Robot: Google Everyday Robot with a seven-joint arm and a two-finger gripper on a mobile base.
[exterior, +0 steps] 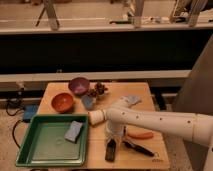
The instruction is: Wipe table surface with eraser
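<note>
Light tan wooden table surface, rectangular, carrying all items. White arm reaching in from the right, bent down at the wrist. Green plastic tray at front left, light blue sponge inside. Orange bowl and purple bowl behind the tray. Gripper pointing down near the front edge, closed just above the eraser, a small black block resting on the wood. Orange carrot-like item and thin black-handled tool just right of the eraser.
</note>
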